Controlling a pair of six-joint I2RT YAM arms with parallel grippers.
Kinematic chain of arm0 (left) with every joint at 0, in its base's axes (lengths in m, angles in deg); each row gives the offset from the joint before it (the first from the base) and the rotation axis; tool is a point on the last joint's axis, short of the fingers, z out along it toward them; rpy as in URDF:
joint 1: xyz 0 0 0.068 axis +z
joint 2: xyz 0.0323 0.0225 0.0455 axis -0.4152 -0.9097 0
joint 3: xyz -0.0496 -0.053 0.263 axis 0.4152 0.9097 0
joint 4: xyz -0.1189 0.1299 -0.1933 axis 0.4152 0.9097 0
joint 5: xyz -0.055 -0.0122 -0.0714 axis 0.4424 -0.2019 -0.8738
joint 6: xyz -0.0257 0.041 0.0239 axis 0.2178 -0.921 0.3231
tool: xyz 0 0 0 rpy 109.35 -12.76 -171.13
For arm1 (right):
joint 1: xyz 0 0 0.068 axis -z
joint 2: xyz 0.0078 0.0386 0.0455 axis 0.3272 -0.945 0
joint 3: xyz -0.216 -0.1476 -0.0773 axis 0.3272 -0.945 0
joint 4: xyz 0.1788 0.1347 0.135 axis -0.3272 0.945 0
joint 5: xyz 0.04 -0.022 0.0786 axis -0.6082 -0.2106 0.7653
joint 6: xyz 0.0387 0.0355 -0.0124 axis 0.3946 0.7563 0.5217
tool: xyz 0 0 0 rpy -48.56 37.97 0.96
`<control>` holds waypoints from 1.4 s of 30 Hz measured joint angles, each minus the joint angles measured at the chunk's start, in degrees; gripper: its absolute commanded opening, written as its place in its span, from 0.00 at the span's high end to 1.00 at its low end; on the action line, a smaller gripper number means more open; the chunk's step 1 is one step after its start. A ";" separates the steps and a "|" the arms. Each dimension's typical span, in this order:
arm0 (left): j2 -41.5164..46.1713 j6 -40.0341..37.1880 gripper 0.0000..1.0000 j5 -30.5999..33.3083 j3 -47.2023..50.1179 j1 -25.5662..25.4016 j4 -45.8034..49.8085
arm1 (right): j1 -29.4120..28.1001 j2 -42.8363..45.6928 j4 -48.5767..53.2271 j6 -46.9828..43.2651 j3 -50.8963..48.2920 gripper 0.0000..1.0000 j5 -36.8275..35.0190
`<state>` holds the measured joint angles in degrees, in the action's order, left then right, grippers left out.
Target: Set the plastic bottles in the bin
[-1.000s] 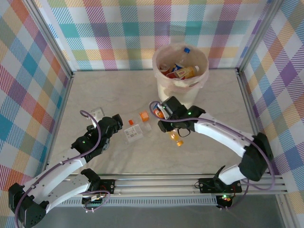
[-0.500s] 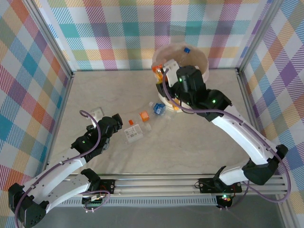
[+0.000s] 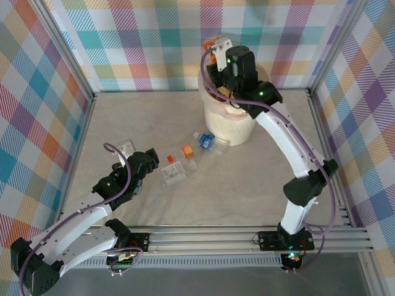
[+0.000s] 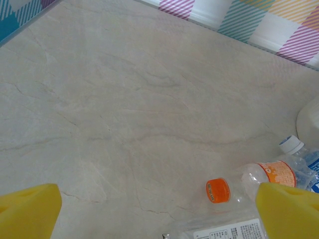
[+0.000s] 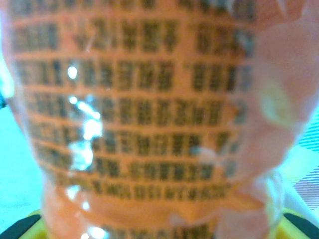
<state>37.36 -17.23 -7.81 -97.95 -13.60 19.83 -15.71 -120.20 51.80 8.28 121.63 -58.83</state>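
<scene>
On the near left of the table [image 3: 265, 179], the left gripper [image 4: 158, 206] hovers well above it with its yellow fingers [image 4: 27, 211] spread wide and nothing between them. Just to its right lie three plastic bottles close together. The nearest one is a flattened bottle [image 3: 174, 173] with a white label. Beside it, a little farther, lies a clear bottle with an orange cap [image 4: 218, 190] and an orange label. To the right of that one lies a bottle with a blue label [image 3: 205, 140] and a white cap, near the foot of the bin [image 3: 229, 128]. The bin stands at the far side of the table, right of the middle, with a pinkish liner over its rim. The right arm reaches high over it. The right gripper [image 3: 217, 52] is closed on an orange-labelled bottle [image 3: 212, 44] and holds it in the air above the far left part of the bin's rim. In the right wrist view this bottle's label is very close and its print is blurred.
</scene>
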 measured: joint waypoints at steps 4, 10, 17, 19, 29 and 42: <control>0.00 0.00 0.00 -0.33 0.00 0.00 0.00 | 2.67 -4.83 0.07 0.87 5.46 0.66 0.02; -0.61 0.00 0.00 -1.05 0.00 0.00 -0.13 | 5.49 -11.41 0.98 4.07 12.90 0.65 1.31; -1.20 0.00 0.00 -2.01 0.00 0.00 -0.20 | 7.13 -15.41 3.65 8.61 15.26 0.61 2.78; -1.20 0.00 0.00 -2.14 0.00 0.00 -0.31 | 7.34 -15.96 4.46 9.90 15.26 0.59 3.19; -1.79 0.00 0.00 -2.62 0.00 0.00 -0.35 | 7.48 -16.52 5.77 15.56 14.23 0.50 4.02; -1.84 0.00 0.00 -3.61 0.00 0.00 -0.35 | 7.89 -16.46 5.73 20.52 9.44 0.33 3.45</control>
<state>35.53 -17.23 -11.42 -97.95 -13.60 19.48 -7.82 -136.65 57.53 28.80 131.07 -55.37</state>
